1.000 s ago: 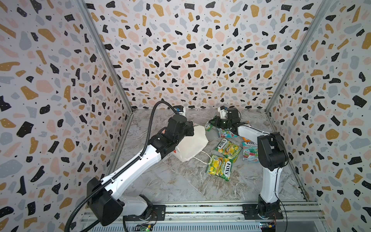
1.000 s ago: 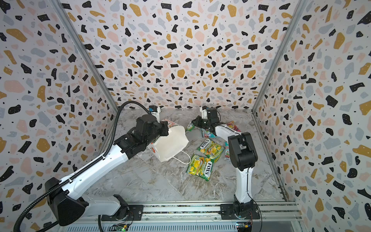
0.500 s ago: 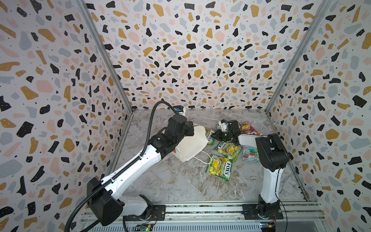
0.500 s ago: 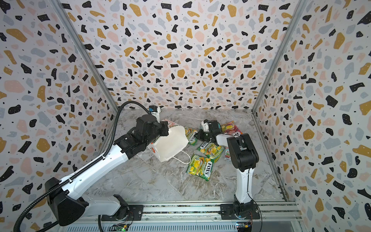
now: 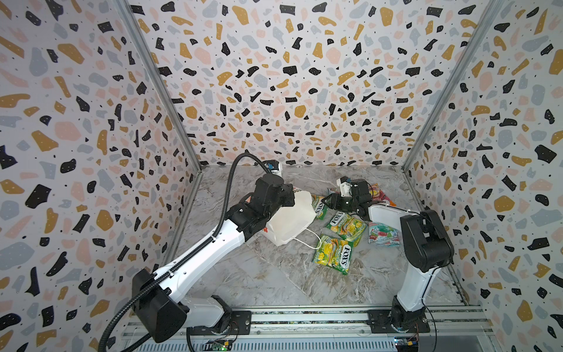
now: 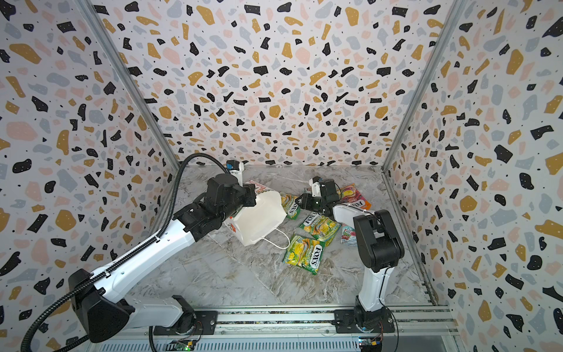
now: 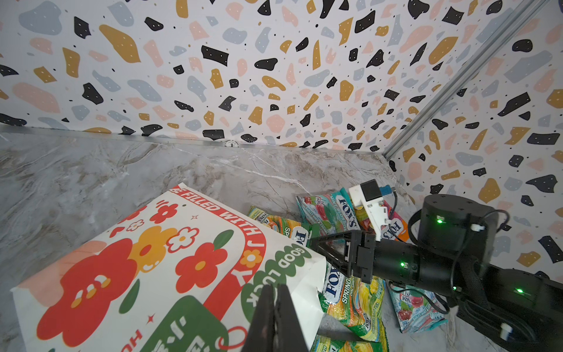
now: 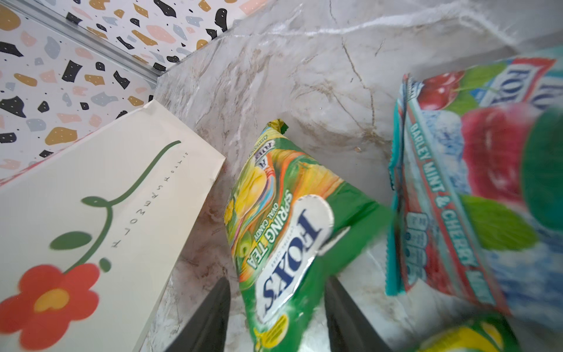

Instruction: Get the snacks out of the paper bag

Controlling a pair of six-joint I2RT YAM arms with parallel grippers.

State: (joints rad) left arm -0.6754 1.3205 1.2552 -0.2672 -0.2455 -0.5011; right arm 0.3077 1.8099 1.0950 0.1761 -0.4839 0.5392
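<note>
— What had changed at the right pincer (image 8: 277, 283)?
— Its jaws had just parted. A moment before they carried a green packet (image 8: 283, 219). Now it lay loose between and below them, on the table (image 8: 304, 76).
— And the paper bag (image 8: 106, 198)?
— It was just beside that pincer, tilted, with its edge pinched in the closed left pincer (image 7: 275, 289).
— So the task was nearly finished?
— I believe so: six snacks (image 7: 344, 292) seemed to lie outside. And both outside views looked into the bag's mouth and showed no snack there. The teal-red packet (image 8: 457, 183) was blurred, and the right arm covered part of the orange packet (image 6: 355, 195).
</note>
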